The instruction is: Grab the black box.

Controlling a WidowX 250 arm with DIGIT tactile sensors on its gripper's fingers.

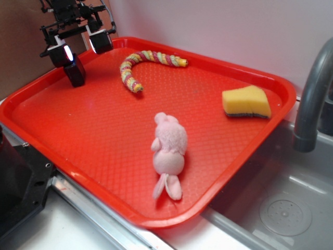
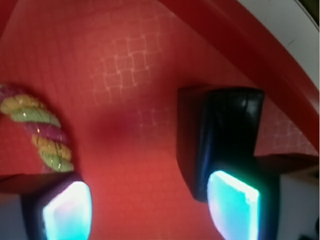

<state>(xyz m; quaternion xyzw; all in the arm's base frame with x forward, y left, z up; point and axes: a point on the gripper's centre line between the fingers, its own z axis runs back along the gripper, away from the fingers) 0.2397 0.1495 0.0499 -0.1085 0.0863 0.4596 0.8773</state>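
The black box [image 1: 75, 71] stands upright on the red tray [image 1: 99, 130], close to its far left rim. My gripper [image 1: 80, 48] hangs just above it, open, with both lit pads showing. From the wrist, the black box [image 2: 220, 132] lies directly beyond the right fingertip [image 2: 233, 206], and only its left edge reaches into the gap. Bare tray shows between the fingers of the gripper [image 2: 150, 207]. Nothing is held.
A striped rope toy [image 1: 136, 65] curves just right of the gripper, and its end [image 2: 40, 130] shows by the left finger. A pink plush bunny [image 1: 169, 153] lies mid-tray and a yellow sponge [image 1: 246, 101] at the right. A grey faucet [image 1: 312, 99] and a sink [image 1: 286, 208] are to the right, and black equipment [image 1: 18, 187] is at the lower left.
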